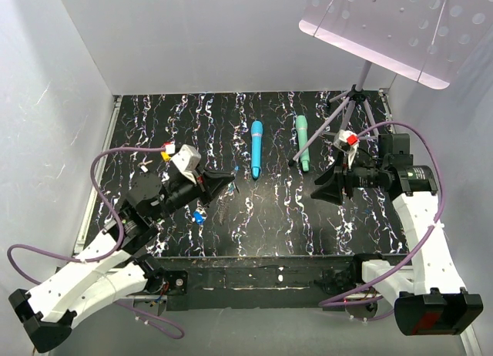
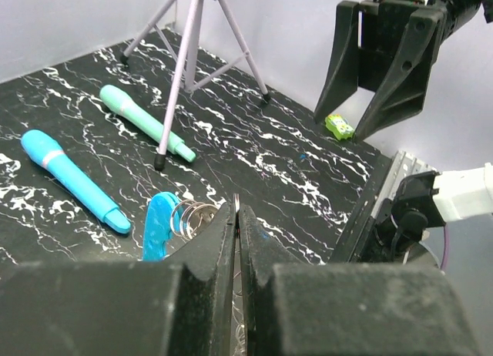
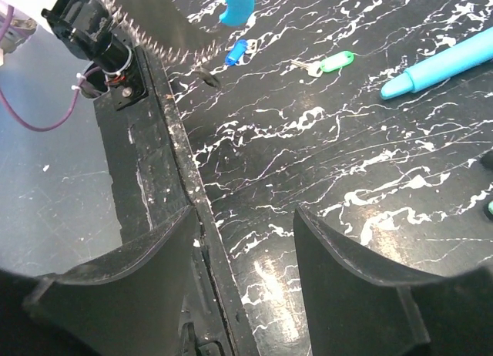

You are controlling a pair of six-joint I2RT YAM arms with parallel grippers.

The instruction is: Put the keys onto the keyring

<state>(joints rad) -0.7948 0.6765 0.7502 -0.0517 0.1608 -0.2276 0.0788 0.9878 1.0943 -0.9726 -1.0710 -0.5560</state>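
- the left tool [image 2: 236,217] has its two fingers pressed flat together with no gap, and sits over the near-left part of the surface [image 1: 277,217].
- the keyring [image 2: 158,229] is right at that tool's tip, with its bright blue band and a coil of pale wire just beside the closed fingers. i cannot tell whether a strand of it is pinched between them.
- the right tool [image 3: 243,213] has its jaws wide apart with nothing between them. it is over the right side of the surface and points across at the left tool.
- a blue key [image 3: 237,52] lies close to the near edge, near the left tool. a green key [image 3: 330,62] lies just beside it, a little further in, with its metal blade turned toward the blue one.
- a yellow-green key [image 2: 339,127] lies by the right edge, below the right tool.
- the keys look tiny, light, flat and hard, so on this smooth surface they will likely skid or spin when nudged.
- the best hold is probably across the coloured head, square on. any hole in the keys is too small to see.
- the keyring's band looks stiff and its chain limp, so the band is probably the steadier place to hold it.
- further out toward the far edge are a blue wand [image 1: 256,148], a teal wand [image 1: 303,142] and a tripod [image 1: 350,102], well apart from the keys.
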